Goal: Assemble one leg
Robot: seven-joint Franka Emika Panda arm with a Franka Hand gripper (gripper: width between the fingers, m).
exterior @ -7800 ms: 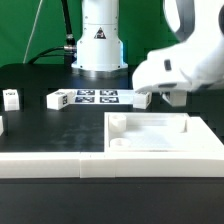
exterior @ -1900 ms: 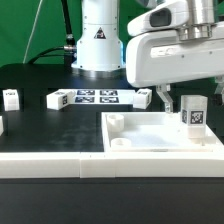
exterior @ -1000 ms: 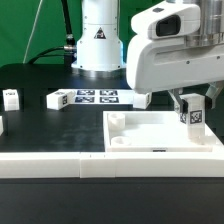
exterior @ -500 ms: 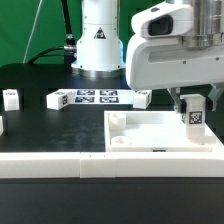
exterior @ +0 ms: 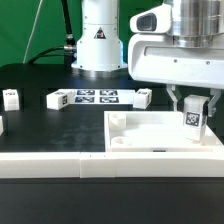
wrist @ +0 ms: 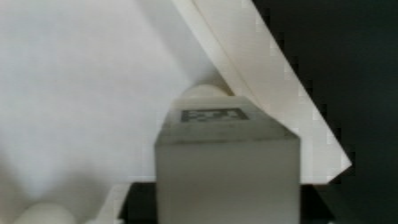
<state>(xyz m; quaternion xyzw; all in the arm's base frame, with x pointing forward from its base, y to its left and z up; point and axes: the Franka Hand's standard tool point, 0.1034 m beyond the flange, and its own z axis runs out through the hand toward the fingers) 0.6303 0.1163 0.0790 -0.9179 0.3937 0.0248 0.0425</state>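
Observation:
My gripper is shut on the leg, a small white peg with a black-and-white tag facing the camera. It holds the leg upright over the near right corner of the large flat white panel. In the wrist view the leg fills the lower middle, its tag showing at the far end, with the white panel and its raised edge beyond. I cannot tell whether the leg touches the panel.
The marker board lies at the back by the robot base. Another small white peg stands at the exterior view's left, two more are beside the marker board. A long white rail lies across the front.
Since 7.8 s ago the gripper picked up the leg and brought it over the panel's near right corner. In the last second it shifted slightly right and turned.

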